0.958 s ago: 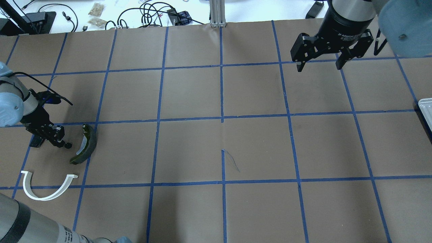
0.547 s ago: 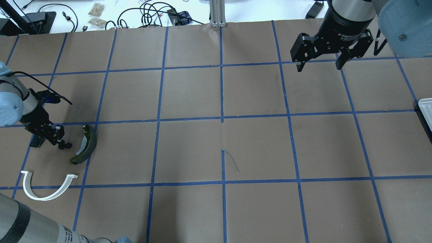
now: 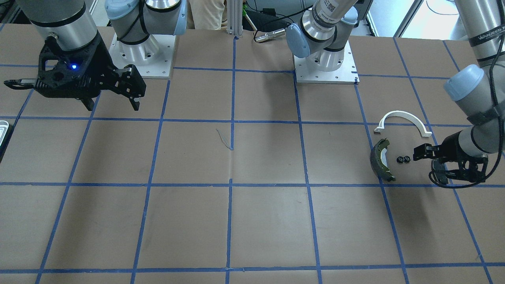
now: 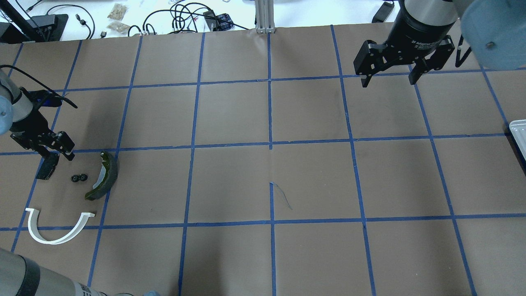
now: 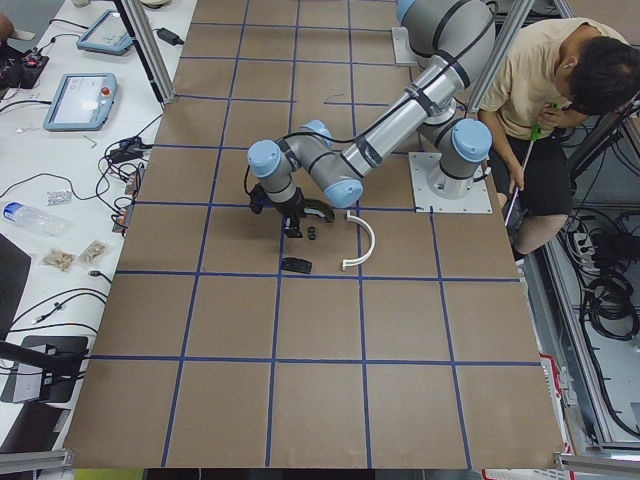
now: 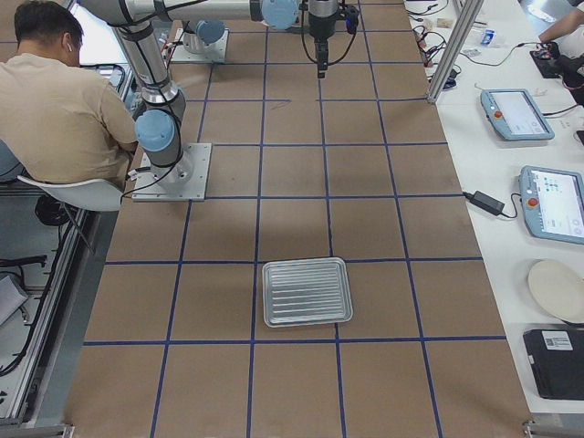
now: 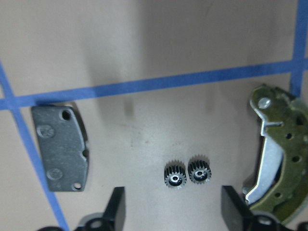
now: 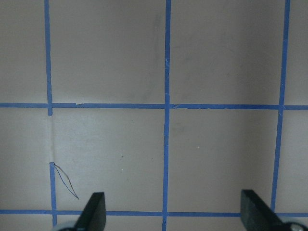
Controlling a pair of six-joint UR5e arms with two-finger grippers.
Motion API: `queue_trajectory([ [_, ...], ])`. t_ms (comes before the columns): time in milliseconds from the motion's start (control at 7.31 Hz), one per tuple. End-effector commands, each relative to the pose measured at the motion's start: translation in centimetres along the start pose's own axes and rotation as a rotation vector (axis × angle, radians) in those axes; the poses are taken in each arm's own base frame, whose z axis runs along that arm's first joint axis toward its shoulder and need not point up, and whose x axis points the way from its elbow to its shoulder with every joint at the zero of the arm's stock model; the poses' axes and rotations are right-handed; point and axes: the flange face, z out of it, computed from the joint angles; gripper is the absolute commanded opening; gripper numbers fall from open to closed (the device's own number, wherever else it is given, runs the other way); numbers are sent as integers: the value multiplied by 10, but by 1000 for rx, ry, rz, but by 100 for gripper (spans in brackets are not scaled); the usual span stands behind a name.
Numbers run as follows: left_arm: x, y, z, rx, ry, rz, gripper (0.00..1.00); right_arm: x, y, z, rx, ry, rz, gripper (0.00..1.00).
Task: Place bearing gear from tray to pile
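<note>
The pale ridged metal tray (image 6: 307, 292) lies well apart from the small black toothed bearing gear (image 7: 186, 173), which rests on the worktop (image 4: 230, 181) between a grey flat pad (image 7: 61, 149) and a curved olive-edged brake shoe (image 7: 279, 154). The left gripper (image 7: 174, 214), raised near it, and the right gripper (image 4: 388, 80) both gape, holding nothing.

Two silver-grey tubular arms (image 3: 59, 19) with pale blue joint caps (image 3: 461, 81), square screwed base plates (image 3: 343, 73), black right gripper (image 4: 388, 81) under a white-lettered collar (image 4: 423, 41), blue wrist light (image 3: 73, 66), black cable (image 3: 491, 59) trailing to the black left gripper (image 4: 57, 155)

Black bearing gear (image 7: 199, 172), silvery ridged tray (image 6: 307, 292)
</note>
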Motion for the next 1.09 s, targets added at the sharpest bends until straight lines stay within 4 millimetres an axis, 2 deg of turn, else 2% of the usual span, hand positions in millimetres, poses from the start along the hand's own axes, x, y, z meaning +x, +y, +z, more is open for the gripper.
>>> queue_trajectory([
  [0, 43, -24, -82, 19, -30, -53, 91, 0, 0, 0, 0, 1, -1, 100],
  [137, 74, -34, -121, 53, -22, -51, 96, 0, 0, 1, -1, 1, -1, 100],
  [274, 112, -37, -151, 86, 27, -33, 100, 0, 0, 0, 0, 1, -1, 100],
  [411, 143, -36, -176, 127, 23, -100, 100, 0, 0, 0, 0, 1, -2, 100],
  [684, 226, -20, -206, 158, -8, -59, 100, 1, -1, 1, -1, 0, -2, 100],
  [821, 259, -15, -211, 168, -10, -65, 100, 1, 0, 0, 2, -2, 1, 100],
  [958, 282, -10, -216, 180, -5, -62, 100, 1, -1, 1, 0, 0, -2, 100],
])
